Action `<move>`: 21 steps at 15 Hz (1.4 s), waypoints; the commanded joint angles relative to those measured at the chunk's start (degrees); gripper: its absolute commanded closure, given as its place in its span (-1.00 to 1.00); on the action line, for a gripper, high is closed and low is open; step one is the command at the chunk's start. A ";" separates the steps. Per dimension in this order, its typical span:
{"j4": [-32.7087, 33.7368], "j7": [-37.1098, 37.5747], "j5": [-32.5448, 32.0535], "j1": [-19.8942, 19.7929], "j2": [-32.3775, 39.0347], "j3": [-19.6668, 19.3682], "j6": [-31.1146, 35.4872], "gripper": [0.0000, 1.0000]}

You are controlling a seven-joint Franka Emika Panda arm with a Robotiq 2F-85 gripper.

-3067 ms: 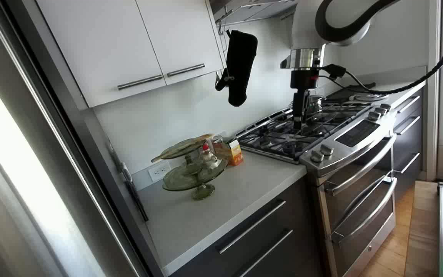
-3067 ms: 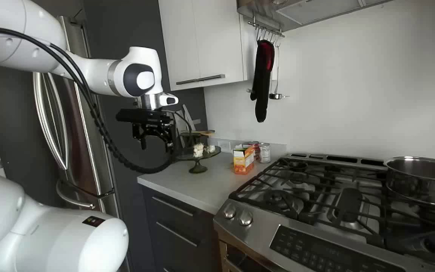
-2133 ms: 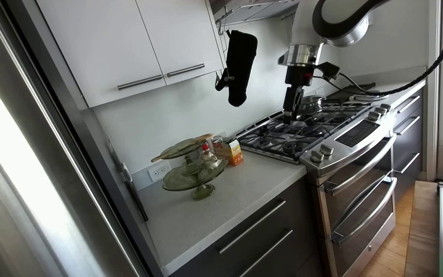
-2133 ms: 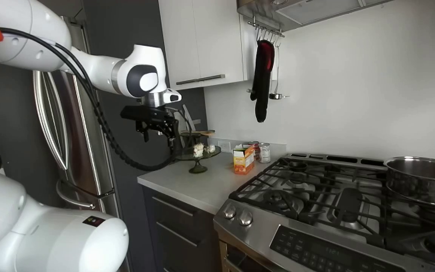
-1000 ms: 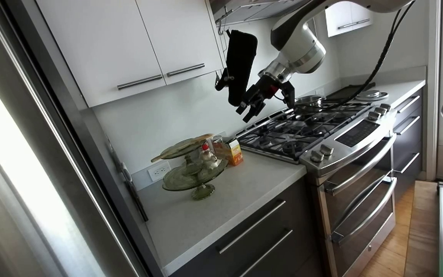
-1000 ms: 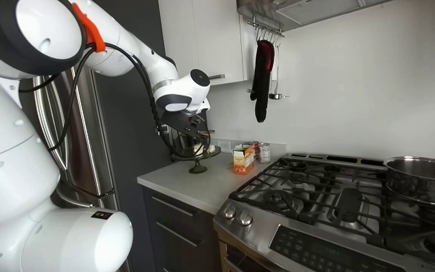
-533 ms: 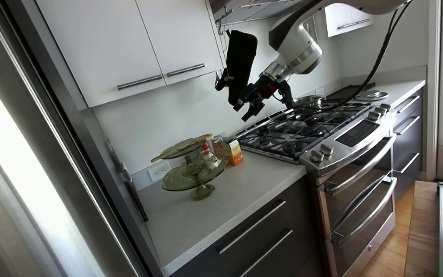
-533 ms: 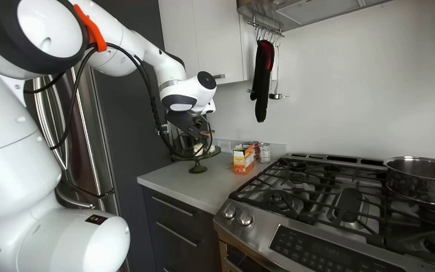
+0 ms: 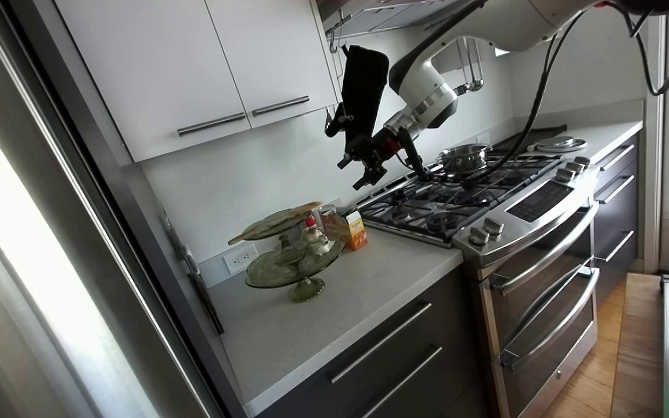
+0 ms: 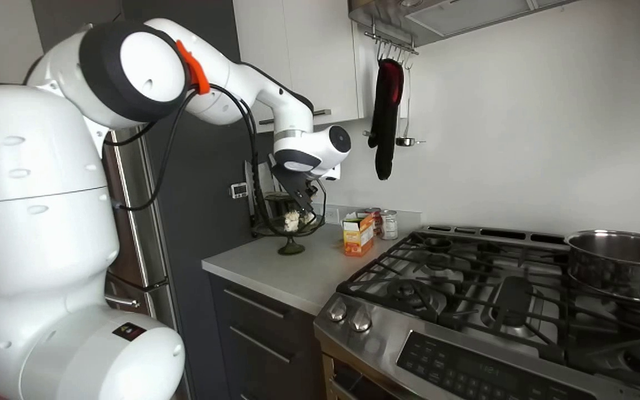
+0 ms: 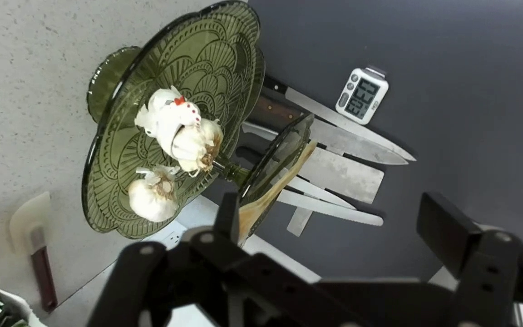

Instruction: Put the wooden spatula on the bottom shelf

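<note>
The wooden spatula (image 9: 310,206) lies across the small upper tray (image 9: 270,225) of the olive-green glass stand. In the wrist view the spatula (image 11: 254,209) runs along the upper tray, its wide end partly behind one finger. The bottom shelf is the wider lower tray (image 9: 265,274); in the wrist view this tray (image 11: 198,50) bears garlic and a white hen figure. My gripper (image 9: 351,174) is tilted toward the stand, above and to its stove side. In the wrist view the gripper (image 11: 335,218) is wide open with nothing between its fingers. In an exterior view the arm mostly hides it.
A garlic bulb (image 11: 152,200) and the hen figure (image 11: 166,113) stand on the lower tray. Knives (image 11: 343,172) and a timer (image 11: 362,95) are on the dark wall behind. An orange box (image 10: 358,239) stands beside the stand. A black oven mitt (image 9: 364,104) hangs near the gripper.
The gripper has swung from pointing down over the stove to tilting toward the stand, then moved closer to it. The spatula and stand have not moved.
</note>
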 commanded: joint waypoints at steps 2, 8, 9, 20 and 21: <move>9.49 3.26 6.48 -3.39 10.25 3.36 -1.27 -1.00; 16.64 4.46 11.42 -4.96 18.60 5.05 -0.33 -1.00; 17.39 4.53 12.00 -5.17 19.56 5.15 -0.16 -1.00; 22.91 5.08 23.38 -6.35 27.02 7.13 -2.34 -1.00; 23.25 5.04 24.46 -6.39 27.45 7.27 -2.85 -1.00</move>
